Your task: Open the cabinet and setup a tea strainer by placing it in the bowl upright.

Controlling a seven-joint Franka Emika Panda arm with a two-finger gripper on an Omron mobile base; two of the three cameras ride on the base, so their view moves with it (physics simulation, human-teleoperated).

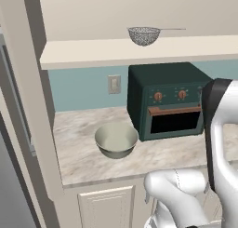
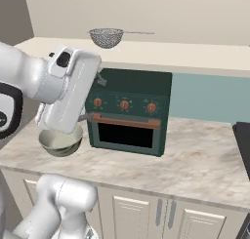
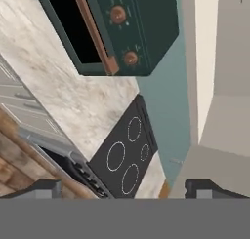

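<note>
With the gripper [image 3: 124, 189] released and empty, we are still clear of the strainer [image 1: 144, 36], top centre, which sits on the shelf above the bowl [image 1: 116, 139].

We see a marbled beige stone counter [image 1: 79, 152] carrying a wide pale grey-beige bowl [image 1: 116, 139] just beside a dark green toaster oven [image 1: 168, 99], while a beige cabinet shelf [image 1: 93, 52] bears a silver wire-mesh tea strainer [image 1: 144, 35].
</note>
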